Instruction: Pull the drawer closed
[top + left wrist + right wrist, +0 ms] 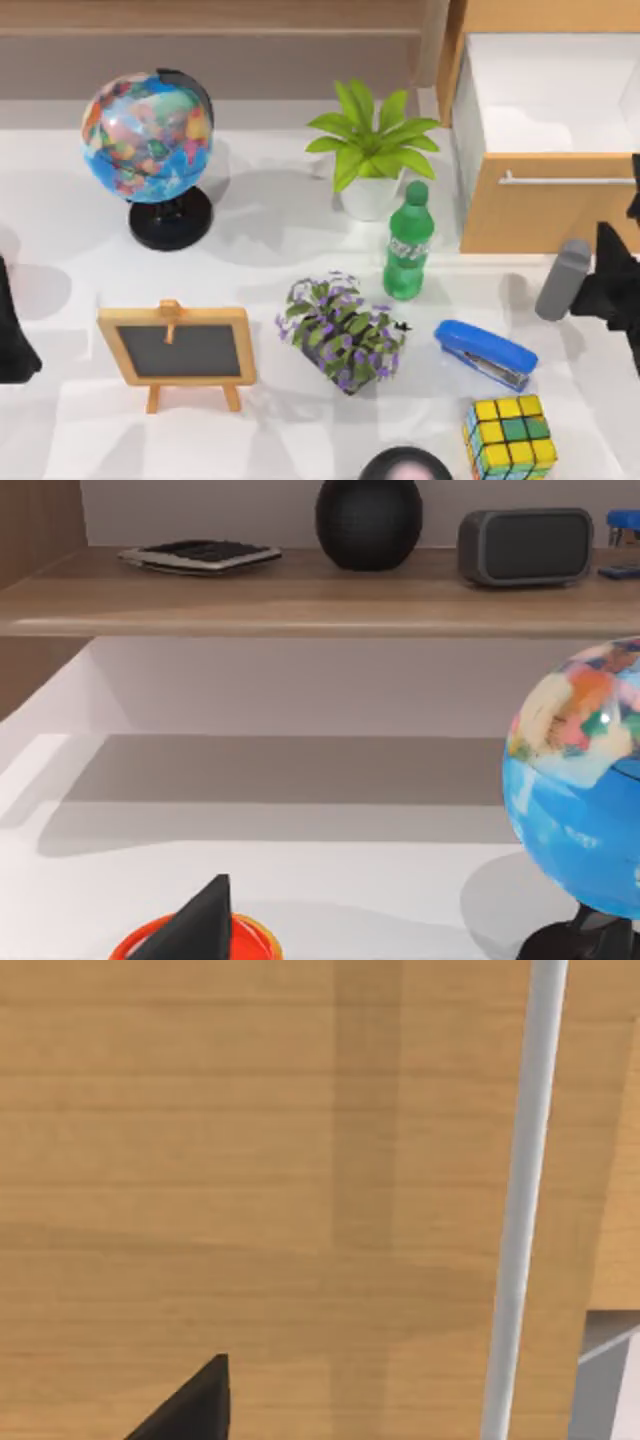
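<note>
The drawer (pixel 545 95) stands pulled out at the table's far right, showing white inner walls. Its light tan front panel (pixel 540 215) carries a thin silver bar handle (pixel 565 181). My right gripper (pixel 633 200) is at the right edge of the top view, just beside the handle's right end and in front of the panel. The right wrist view looks closely at the wooden front panel (pixel 250 1180), with the handle (pixel 525 1200) running across it. My left arm (pixel 12 330) stays parked at the left edge.
The grey piece in front of the drawer is part of my right arm. A green bottle (pixel 406 245), potted plant (pixel 372 150), blue stapler (pixel 486 352), colour cube (pixel 510 435), purple flowers (pixel 345 330), chalkboard easel (pixel 178 350) and globe (pixel 150 140) share the table.
</note>
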Controlling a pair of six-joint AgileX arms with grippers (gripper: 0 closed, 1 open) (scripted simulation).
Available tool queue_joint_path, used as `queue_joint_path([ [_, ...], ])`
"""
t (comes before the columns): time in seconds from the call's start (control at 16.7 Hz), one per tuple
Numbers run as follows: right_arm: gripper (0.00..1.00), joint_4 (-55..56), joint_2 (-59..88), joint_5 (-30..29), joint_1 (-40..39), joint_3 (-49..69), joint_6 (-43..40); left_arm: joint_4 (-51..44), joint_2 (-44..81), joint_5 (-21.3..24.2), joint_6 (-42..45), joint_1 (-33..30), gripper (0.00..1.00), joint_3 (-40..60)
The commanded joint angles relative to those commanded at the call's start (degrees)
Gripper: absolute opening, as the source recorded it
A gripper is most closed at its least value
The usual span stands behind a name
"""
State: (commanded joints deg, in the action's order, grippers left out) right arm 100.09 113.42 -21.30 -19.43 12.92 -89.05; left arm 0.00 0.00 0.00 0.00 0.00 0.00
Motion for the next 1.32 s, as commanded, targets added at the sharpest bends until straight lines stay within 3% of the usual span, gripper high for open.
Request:
queue_joint_path([
  [0.54, 1.0, -3.83, 0.83, 1.79, 1.77, 4.8, -0.07, 0.0, 0.0, 0.0, 0.0, 0.0, 1.0, 0.0],
  [1.32, 0.02, -3.83, 0.83, 1.79, 1.77, 4.8, -0.07, 0.0, 0.0, 0.0, 0.0, 0.0, 1.0, 0.0],
])
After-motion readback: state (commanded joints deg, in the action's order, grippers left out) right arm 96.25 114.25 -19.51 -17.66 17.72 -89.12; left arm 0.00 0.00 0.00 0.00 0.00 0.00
